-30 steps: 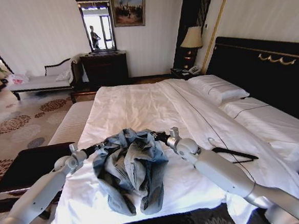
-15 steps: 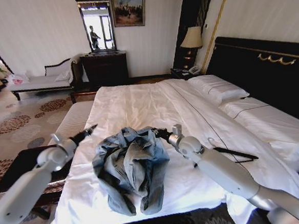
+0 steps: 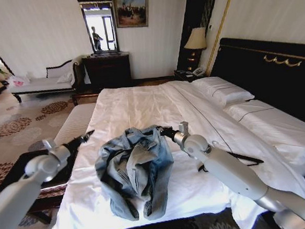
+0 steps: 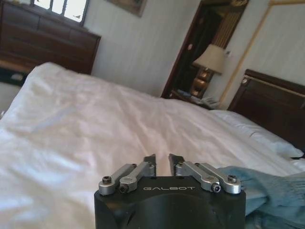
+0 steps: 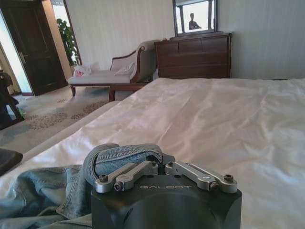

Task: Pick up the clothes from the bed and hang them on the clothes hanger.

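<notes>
The clothes, a crumpled light-blue denim jacket (image 3: 135, 170), lie in a heap on the white bed (image 3: 141, 102) near its foot. My right gripper (image 3: 161, 130) is shut on a folded edge at the jacket's top right; the right wrist view shows the denim fold (image 5: 121, 155) pinched between its fingers. Off the jacket's left side, over the bed's edge, my left gripper (image 3: 86, 135) is apart from the cloth. Its fingers (image 4: 148, 162) stand close together with nothing between them, and the denim (image 4: 276, 191) lies beside them. The black clothes hanger (image 3: 242, 158) lies flat on the sheet, partly behind my right arm.
A pale upholstered bench (image 3: 74, 125) runs along the bed's left side, with a dark low table (image 3: 25, 165) nearer me. The black headboard (image 3: 274, 64) and pillows (image 3: 221, 91) are at the right. A dresser with a mirror (image 3: 106, 68), a chaise (image 3: 40, 83) and a lamp (image 3: 195, 38) line the far wall.
My left gripper has risen beside the jacket's left side and drawn slightly to the left. The right gripper has kept its hold and shifted slightly.
</notes>
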Tool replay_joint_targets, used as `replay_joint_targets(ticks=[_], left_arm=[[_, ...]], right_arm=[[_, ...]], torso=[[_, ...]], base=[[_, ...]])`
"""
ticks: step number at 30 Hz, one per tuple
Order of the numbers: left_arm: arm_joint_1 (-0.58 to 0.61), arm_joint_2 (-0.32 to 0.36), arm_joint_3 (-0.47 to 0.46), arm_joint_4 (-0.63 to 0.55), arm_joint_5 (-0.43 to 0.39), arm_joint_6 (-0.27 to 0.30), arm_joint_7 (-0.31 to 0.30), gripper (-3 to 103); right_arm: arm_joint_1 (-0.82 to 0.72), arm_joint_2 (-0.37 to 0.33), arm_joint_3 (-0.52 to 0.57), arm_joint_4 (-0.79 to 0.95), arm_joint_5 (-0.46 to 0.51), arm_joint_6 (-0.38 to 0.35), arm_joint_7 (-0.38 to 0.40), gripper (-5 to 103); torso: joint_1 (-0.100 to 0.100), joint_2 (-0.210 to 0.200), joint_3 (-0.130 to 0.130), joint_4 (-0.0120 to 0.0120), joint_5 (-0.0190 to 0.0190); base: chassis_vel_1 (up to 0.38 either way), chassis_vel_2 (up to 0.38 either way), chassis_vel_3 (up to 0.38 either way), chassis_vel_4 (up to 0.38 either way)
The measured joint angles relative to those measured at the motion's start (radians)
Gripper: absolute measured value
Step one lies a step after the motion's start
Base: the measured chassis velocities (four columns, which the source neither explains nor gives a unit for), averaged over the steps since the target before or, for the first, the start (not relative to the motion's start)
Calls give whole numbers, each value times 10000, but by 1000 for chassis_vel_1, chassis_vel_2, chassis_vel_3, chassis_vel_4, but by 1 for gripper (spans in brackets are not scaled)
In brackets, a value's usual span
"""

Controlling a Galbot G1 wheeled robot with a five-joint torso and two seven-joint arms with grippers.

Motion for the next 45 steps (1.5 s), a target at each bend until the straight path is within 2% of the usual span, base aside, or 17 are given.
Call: replay_joint_targets(ticks=[1,3,5,6,11,12,14,16,17,18,21,33,35,39,42,44,45], left_arm=[[0,0,0,0,0,0,0,16],[-554,-283,478,589,72,62,-74,27],[-1124,-465,835,1085,-245,281,-210,38],[-1124,-465,835,1085,-245,281,-210,38],[-2582,-641,2157,2829,-572,634,-156,59],[-2582,-641,2157,2829,-572,634,-156,59],[-3064,-820,2742,3451,-627,664,-82,70],[-3144,-860,2831,3549,-628,668,-64,70],[-3430,-1070,3127,3891,-637,681,22,81],[-3541,-1187,3249,4015,-678,712,68,81],[-3821,-1402,3626,4303,-725,829,353,97],[-4484,-2121,4258,5249,-745,1195,1171,103],[-4470,-2128,4291,5189,-764,1291,1233,100],[-4294,-2235,4306,5046,-615,1589,1430,79],[-4228,-2266,4304,5045,-479,1605,1493,74],[-4160,-2283,4227,5054,-402,1567,1508,62],[-4160,-2283,4227,5054,-402,1567,1508,62]], right_arm=[[0,0,0,0,0,0,0,2],[-20,-39,-66,13,-13,6,1,2],[35,-96,-149,16,13,6,17,2],[35,-96,-149,16,13,6,17,2],[178,-305,-265,45,143,6,46,2],[178,-305,-265,45,143,6,46,2],[215,-384,-291,80,178,7,50,2],[224,-400,-298,83,185,7,52,2],[266,-459,-328,119,223,0,50,2],[286,-471,-338,131,235,-5,49,2],[322,-477,-343,167,301,-18,59,2],[390,-459,-371,286,449,-43,344,2],[406,-469,-366,287,465,-46,360,2],[522,-485,-327,269,548,-47,407,2],[578,-471,-327,261,588,-49,477,2],[581,-468,-306,258,613,-52,558,2],[581,-468,-306,258,613,-52,558,2]], torso=[[0,0,0,0,0],[0,0,-1,-2,3],[1,0,0,-3,3],[1,0,0,-3,3],[1,0,0,0,4],[1,0,0,0,4],[2,0,0,0,2],[1,0,0,0,1],[2,0,0,-1,4],[1,0,0,-2,2],[1,0,0,-2,4],[2,0,1,-3,3],[2,-1,1,-3,5],[1,0,0,-1,2],[1,0,0,0,2],[2,0,1,0,3],[2,0,1,0,3]], base=[[0,0,0,0],[0,0,0,0],[0,0,0,0],[0,0,0,0],[0,0,0,0],[0,0,0,0],[0,0,0,0],[0,0,0,0],[0,0,0,0],[0,0,0,0],[0,0,0,0],[0,0,0,0],[0,0,0,0],[0,0,0,0],[0,0,0,0],[0,0,0,0],[0,0,0,0]])
